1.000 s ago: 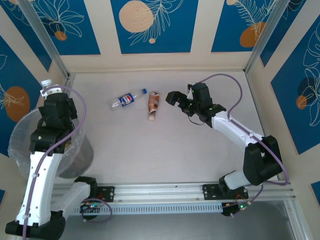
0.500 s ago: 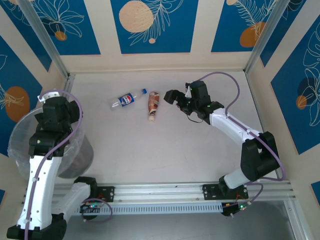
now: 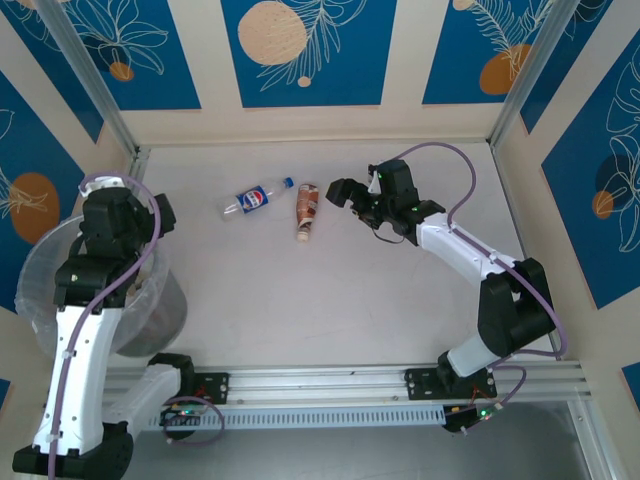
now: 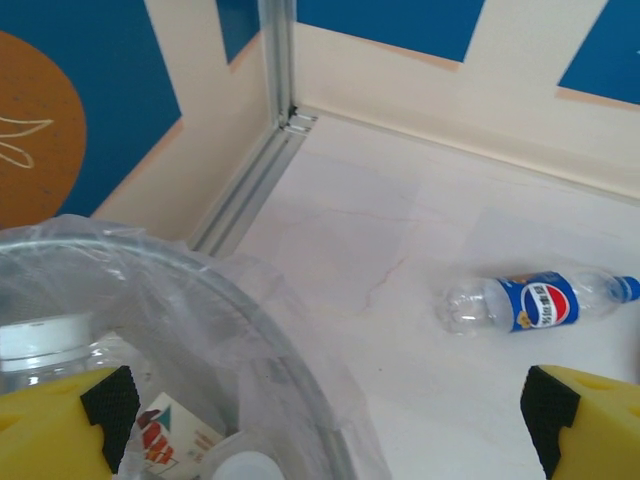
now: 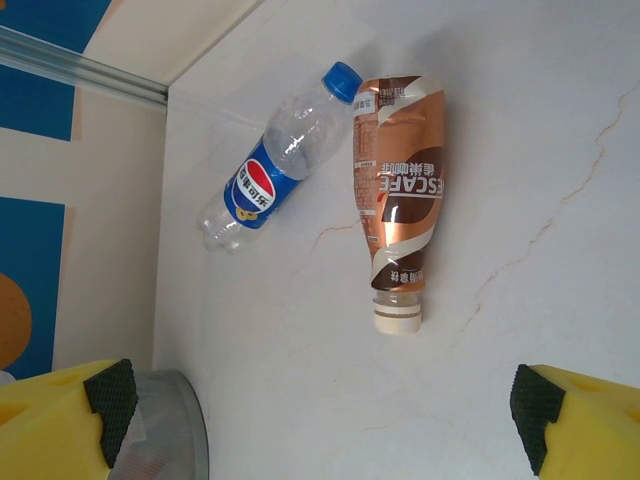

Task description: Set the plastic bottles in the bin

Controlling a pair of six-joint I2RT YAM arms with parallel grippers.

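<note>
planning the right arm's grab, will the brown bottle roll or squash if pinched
The brown bottle lies on its side, round-bodied, so a nudge would likely roll it, perhaps into the blue bottle by its base. Its clear neck looks empty, so probably light and easily dented. The glossy sleeve may be slippery.

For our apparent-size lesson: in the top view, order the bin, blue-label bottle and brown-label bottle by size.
1. The bin, clearly largest.
2. The blue-label bottle and brown-label bottle: one longer, one fatter, too alike to rank.
</note>
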